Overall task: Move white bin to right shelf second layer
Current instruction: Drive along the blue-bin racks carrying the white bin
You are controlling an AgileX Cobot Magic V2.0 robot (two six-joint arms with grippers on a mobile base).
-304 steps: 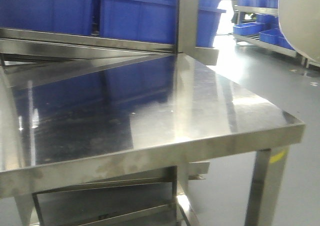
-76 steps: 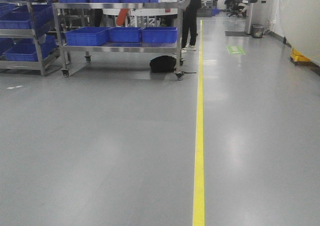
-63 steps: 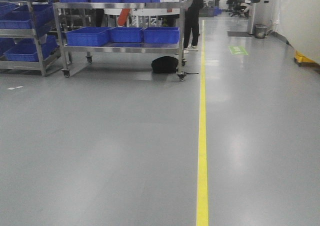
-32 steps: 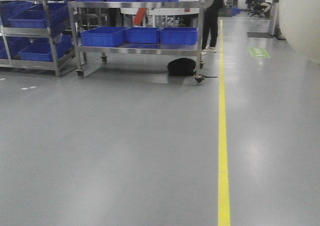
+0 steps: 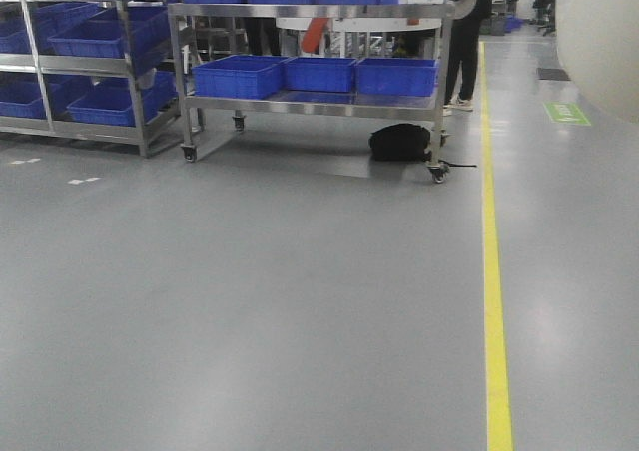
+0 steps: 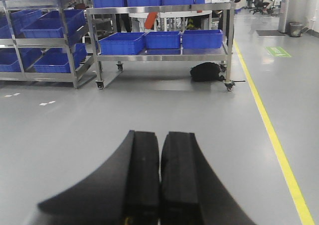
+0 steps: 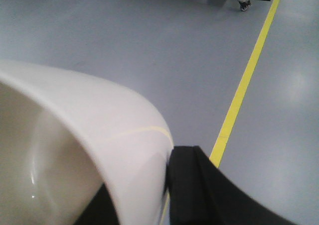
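Where the jaws of the right gripper (image 7: 149, 190) pinch its rim wall, the white bin (image 7: 89, 135) hangs above the grey floor (image 7: 149, 46), just left of the yellow line (image 7: 244, 85). It is glossy, smooth cream plastic with a rounded curve. Its hollow opens toward the lower left of the wrist view, and its long axis cannot be told. The matte black jaws of the left gripper (image 6: 160, 140) are pressed together, empty. Far along the yellow line, on its left, a steel cart (image 5: 310, 12) carries blue crates (image 5: 319, 74).
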